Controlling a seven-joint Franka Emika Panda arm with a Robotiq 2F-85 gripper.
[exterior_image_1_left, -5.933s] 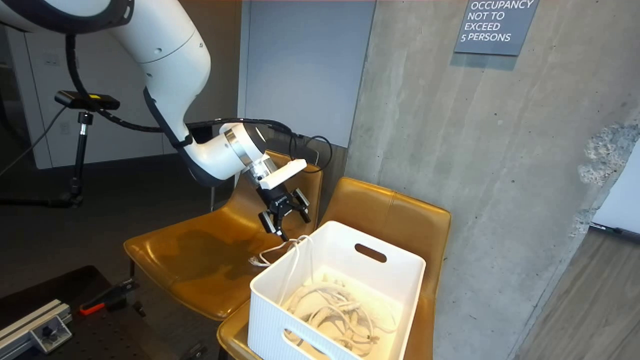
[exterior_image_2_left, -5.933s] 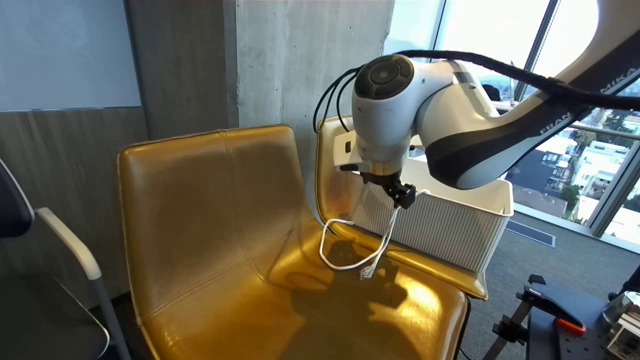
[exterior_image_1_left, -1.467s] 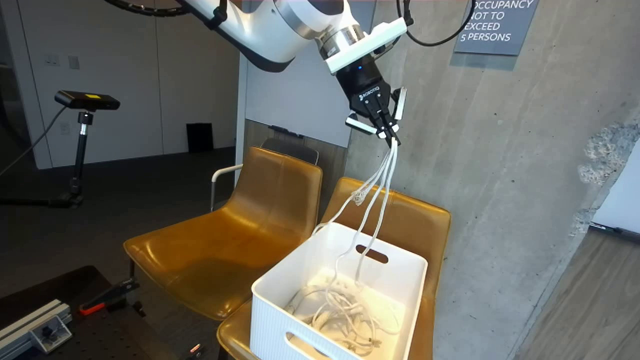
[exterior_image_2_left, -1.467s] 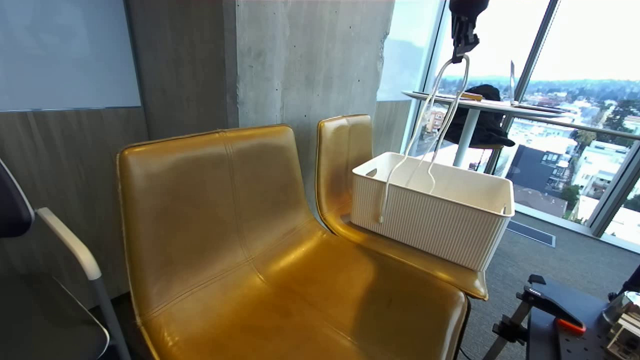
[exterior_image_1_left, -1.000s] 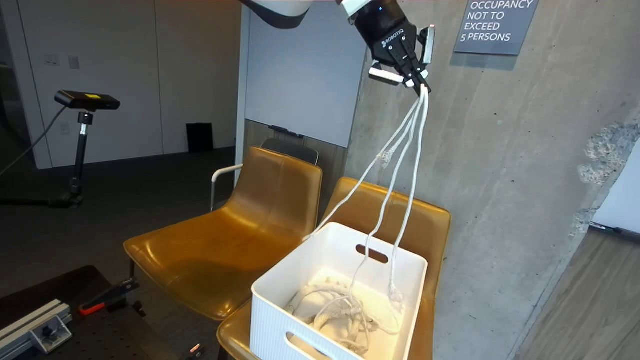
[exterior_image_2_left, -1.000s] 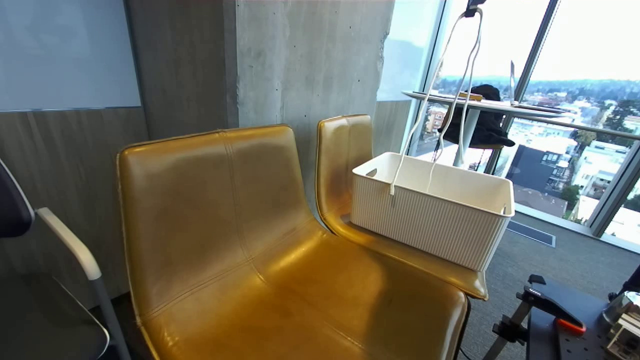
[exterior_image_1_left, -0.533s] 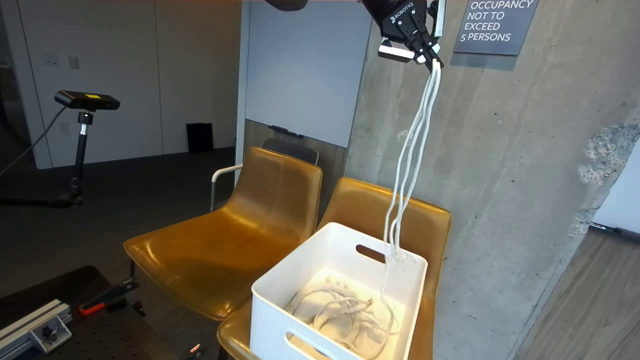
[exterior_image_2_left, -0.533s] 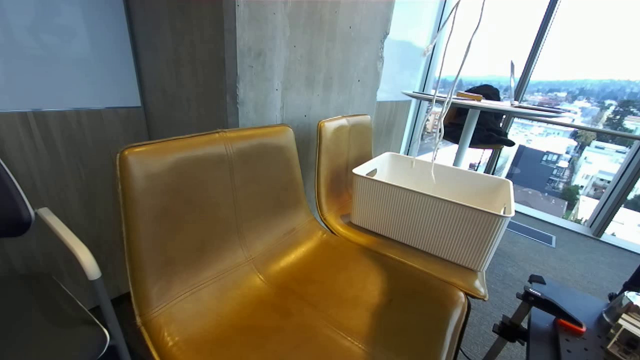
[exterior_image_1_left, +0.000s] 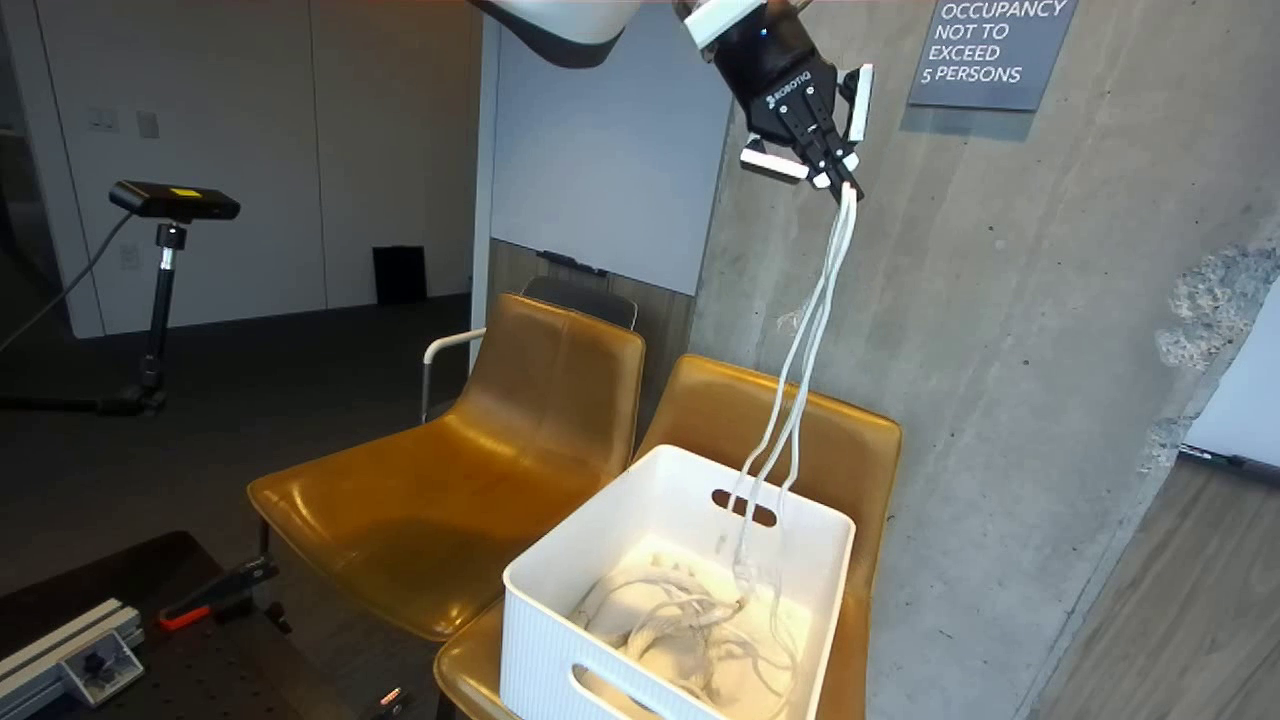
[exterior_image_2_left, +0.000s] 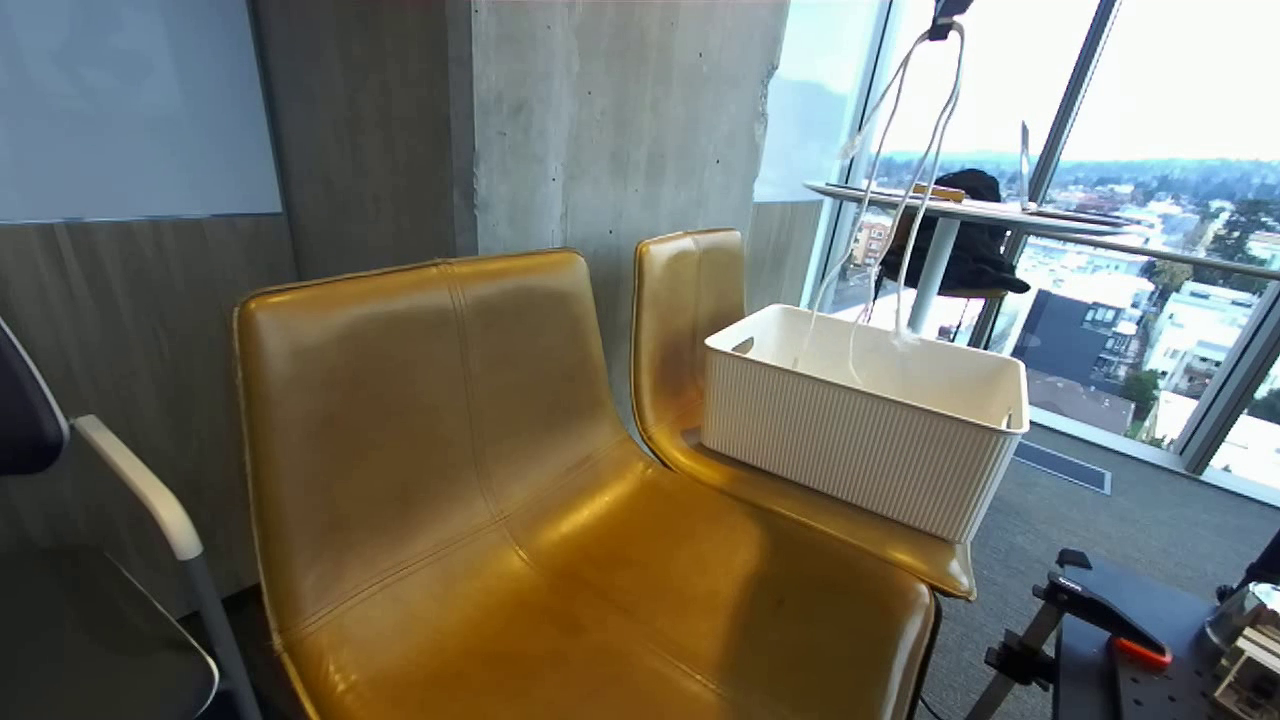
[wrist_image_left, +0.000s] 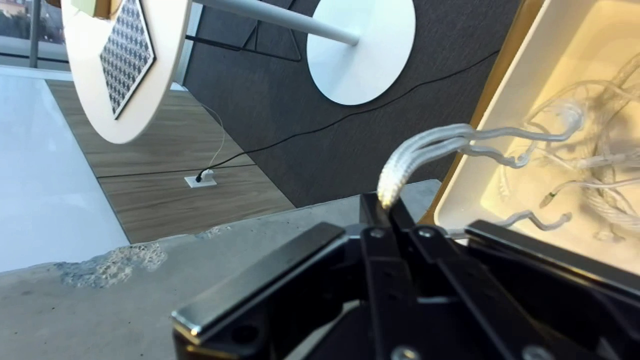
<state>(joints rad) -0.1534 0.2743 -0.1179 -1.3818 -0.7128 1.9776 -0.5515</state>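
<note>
My gripper (exterior_image_1_left: 848, 190) is high above the white bin, its fingers shut on a folded white braided rope (exterior_image_1_left: 828, 280). In the wrist view the rope (wrist_image_left: 425, 140) comes out between the fingertips of the gripper (wrist_image_left: 385, 206) and bends over toward the bin (wrist_image_left: 522, 75). Several strands hang from the grip, and their lower ends reach down inside the bin (exterior_image_1_left: 540, 640). More pale rope (exterior_image_1_left: 680, 620) lies tangled on the bin's floor. At the top edge of an exterior view only the tip of the gripper (exterior_image_2_left: 940, 28) shows, with the rope (exterior_image_2_left: 945, 110) looped below it.
The bin stands on a tan leather chair (exterior_image_1_left: 840, 430), beside a second tan chair (exterior_image_1_left: 450, 480). A concrete pillar (exterior_image_1_left: 1000, 320) rises close behind. A black table with a clamp (exterior_image_2_left: 1110, 610) and a round white table (exterior_image_2_left: 1000, 212) are farther off.
Several seconds ago my gripper was open beside the bin, rope ends lying on the chair. It has since shut on the rope and risen; in the last half second it dipped slightly.
</note>
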